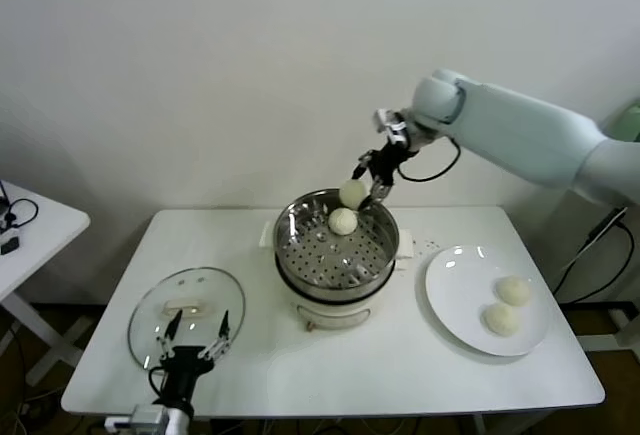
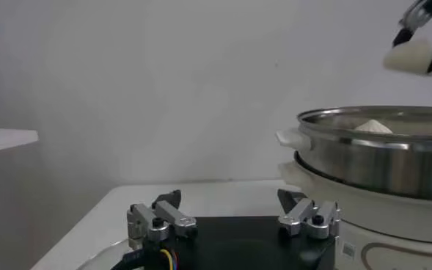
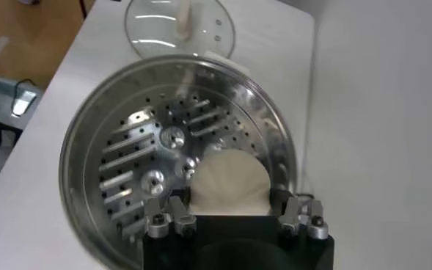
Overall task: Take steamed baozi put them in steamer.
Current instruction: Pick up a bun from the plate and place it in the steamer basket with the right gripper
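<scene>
My right gripper (image 1: 364,185) is shut on a pale baozi (image 1: 350,196) and holds it just above the far side of the shiny steel steamer (image 1: 300,255). In the right wrist view the held baozi (image 3: 228,180) sits between the fingers (image 3: 177,216) over the perforated bottom (image 3: 138,158). A second baozi (image 1: 343,221) lies inside the steamer. Two more baozi (image 1: 514,290) (image 1: 502,319) lie on the white plate (image 1: 455,290) at the right. My left gripper (image 1: 192,343) is open and empty, well above the table by the glass lid (image 1: 165,305).
The steamer sits on a cream-white electric pot (image 1: 335,313) at the table's middle. In the left wrist view the steamer (image 2: 377,150) stands to one side of the open left gripper (image 2: 234,205). A small side table (image 1: 30,225) stands at far left.
</scene>
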You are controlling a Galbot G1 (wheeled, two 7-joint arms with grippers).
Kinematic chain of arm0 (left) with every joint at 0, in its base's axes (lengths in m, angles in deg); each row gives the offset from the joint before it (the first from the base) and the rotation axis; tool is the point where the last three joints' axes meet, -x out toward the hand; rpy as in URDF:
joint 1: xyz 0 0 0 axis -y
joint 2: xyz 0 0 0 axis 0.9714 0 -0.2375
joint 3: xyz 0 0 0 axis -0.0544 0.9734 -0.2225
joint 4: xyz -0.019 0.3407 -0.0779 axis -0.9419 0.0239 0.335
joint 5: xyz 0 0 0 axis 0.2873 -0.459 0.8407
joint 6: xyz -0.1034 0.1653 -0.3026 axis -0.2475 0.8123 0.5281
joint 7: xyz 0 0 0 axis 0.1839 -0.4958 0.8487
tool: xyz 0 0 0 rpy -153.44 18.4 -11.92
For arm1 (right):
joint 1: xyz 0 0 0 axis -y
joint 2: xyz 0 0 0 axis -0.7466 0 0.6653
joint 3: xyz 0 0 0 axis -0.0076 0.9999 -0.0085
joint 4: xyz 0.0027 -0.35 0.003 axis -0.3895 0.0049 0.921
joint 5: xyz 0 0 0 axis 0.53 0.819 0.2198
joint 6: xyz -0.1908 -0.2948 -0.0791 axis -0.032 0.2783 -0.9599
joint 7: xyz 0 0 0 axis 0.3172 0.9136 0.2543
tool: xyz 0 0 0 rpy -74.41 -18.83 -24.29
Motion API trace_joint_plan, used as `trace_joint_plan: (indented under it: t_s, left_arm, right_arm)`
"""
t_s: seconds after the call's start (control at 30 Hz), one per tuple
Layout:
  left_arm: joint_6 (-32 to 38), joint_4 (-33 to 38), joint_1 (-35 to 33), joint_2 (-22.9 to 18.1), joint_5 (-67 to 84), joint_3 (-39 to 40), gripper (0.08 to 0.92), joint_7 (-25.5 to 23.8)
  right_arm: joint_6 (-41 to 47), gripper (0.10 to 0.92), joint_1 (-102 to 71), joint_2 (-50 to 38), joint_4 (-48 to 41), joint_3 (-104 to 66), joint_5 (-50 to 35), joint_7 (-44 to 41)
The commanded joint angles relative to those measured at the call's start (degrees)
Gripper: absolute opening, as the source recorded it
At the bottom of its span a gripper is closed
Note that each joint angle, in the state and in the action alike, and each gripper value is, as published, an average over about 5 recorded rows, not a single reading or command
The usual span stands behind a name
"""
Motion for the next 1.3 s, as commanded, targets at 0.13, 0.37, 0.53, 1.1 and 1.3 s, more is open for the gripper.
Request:
trace_joint_plan:
  t_s: [0.13, 0.37, 0.53, 1.1, 1.3]
  left_arm:
    - [-0.3, 0.0, 0.0, -0.3, 0.0, 0.1, 0.823, 0.1]
    - [-0.2, -0.1, -0.1, -0.8, -0.1, 0.4, 0.823, 0.1]
    - [-0.3, -0.2, -0.3, -0.9, 0.0, 0.3, 0.823, 0.1]
    - [-0.2, -0.4, -0.9, -1.1, 0.5, 0.1, 0.823, 0.1]
    - [-0.1, -0.3, -0.9, -1.1, 0.5, 0.1, 0.823, 0.1]
  right_arm:
    - [0.7, 0.696, -5.6, 8.9, -4.0, 1.1, 0.1, 1.0]
    - [-0.8, 0.698, -8.0, 11.2, -8.6, 0.3, 2.0, 0.6]
    - [-1.6, 0.7, -9.0, 12.3, -10.7, -0.5, 3.2, 0.3]
    - [-2.7, 0.706, -10.5, 12.8, -12.2, -1.6, 5.5, 0.5]
    - [-3.4, 0.773, -10.6, 12.7, -11.8, -1.4, 6.1, 0.9]
